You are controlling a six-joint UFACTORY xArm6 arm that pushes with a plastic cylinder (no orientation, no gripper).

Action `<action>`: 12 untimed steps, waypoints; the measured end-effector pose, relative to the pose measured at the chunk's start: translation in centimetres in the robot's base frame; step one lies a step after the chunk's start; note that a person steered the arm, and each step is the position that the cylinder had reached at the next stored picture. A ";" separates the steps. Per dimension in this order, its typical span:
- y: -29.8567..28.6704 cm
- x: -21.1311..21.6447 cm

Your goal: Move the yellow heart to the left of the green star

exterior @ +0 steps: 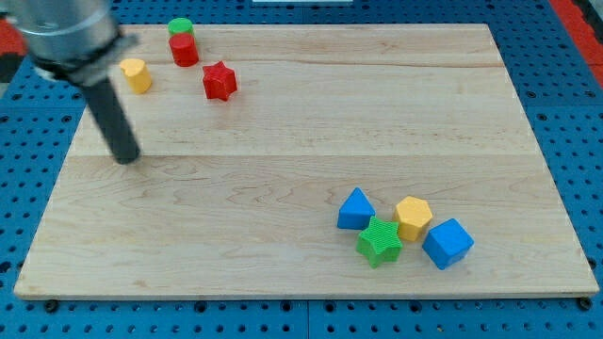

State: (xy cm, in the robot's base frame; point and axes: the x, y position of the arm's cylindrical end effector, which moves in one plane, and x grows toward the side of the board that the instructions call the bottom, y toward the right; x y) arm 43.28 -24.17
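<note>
The yellow heart lies near the view's top left corner of the wooden board. The green star lies at the lower right, packed between a blue triangular block, a yellow hexagonal block and a blue cube. My tip rests on the board below the yellow heart, slightly to its left and clear of it. It is far to the left of the green star.
A red cylinder and a green cylinder stand together at the top edge, right of the heart. A red star lies a little further right. The board sits on a blue pegboard.
</note>
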 end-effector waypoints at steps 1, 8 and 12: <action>-2.7 -6.8; -2.9 -17.0; 6.7 0.7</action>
State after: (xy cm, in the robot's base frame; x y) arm 43.99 -17.49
